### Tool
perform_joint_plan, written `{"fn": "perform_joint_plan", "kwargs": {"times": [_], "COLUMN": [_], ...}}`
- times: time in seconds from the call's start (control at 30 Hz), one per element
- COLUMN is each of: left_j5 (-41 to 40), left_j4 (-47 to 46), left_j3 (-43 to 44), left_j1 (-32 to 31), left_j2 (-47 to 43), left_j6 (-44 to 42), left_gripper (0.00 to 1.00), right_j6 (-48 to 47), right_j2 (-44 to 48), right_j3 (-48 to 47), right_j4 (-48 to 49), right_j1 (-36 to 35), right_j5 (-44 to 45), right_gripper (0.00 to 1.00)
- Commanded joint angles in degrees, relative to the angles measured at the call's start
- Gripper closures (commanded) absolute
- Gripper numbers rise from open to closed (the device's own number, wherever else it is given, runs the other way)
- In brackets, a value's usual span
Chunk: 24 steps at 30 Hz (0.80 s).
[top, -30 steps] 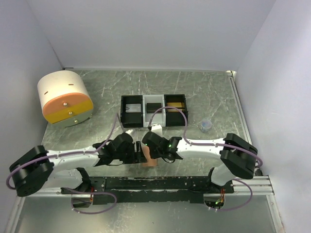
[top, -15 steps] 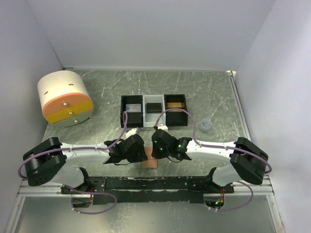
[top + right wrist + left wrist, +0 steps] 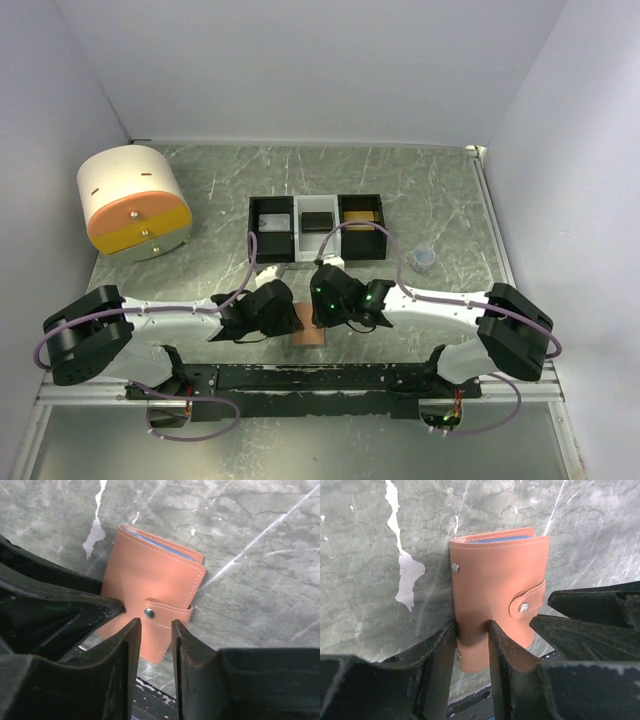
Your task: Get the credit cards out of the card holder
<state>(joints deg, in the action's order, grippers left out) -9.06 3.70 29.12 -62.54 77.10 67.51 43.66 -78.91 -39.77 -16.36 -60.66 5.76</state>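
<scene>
— where's the card holder (image 3: 495, 585)?
— flat on the bench (image 3: 370, 530), snapped shut, low between my two claws.
— left claw (image 3: 471, 626)?
— fingers (image 3: 440, 655) slightly apart, astride its near-left corner. can't tell if they pinch it.
— right claw (image 3: 153, 622)?
— jaws parted, nothing clamped. tips just short of the snap strap (image 3: 165, 614), over the holder's near end.

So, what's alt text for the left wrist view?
A closed salmon-orange card holder lies on a grey marbled table. The left tool's black fingers frame its near corner; the right tool points at its snap strap.
</scene>
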Motion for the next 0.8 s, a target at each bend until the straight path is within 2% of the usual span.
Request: {"fn": "perform_joint_plan", "kwargs": {"times": [0.0, 0.17, 0.33, 0.47, 0.77], "left_j5": [-1.63, -1.76, -1.49, -1.47, -1.38], "left_j4": [1.2, -1.92, -2.83, -3.27, -5.02], "left_j3": [-2.86, -5.95, -6.83, -7.1, -8.43], "left_j1": [-0.91, -0.95, -0.97, -1.0, -1.0], "left_j2": [-0.04, -2.79, -3.0, -2.55, -3.07], "left_j6": [0.0, 1.26, 1.51, 1.9, 2.69], "left_gripper": [0.59, 0.59, 0.59, 0.6, 0.6], "right_j6": [-0.76, 0.93, 2.46, 4.23, 6.87], "right_j2": [-2.4, -6.73, -9.84, -11.88, -14.05], "right_j3": [-3.04, -6.12, -7.51, -7.36, -6.1], "right_j4": [-1.77, -5.35, -9.05, -11.17, -12.82], "right_j1": [-1.18, -2.52, -5.25, -7.82, -8.72], "right_j5": [1.14, 5.02, 9.58, 13.06, 17.92], "right_gripper": [0.67, 0.66, 0.52, 0.5, 0.75]}}
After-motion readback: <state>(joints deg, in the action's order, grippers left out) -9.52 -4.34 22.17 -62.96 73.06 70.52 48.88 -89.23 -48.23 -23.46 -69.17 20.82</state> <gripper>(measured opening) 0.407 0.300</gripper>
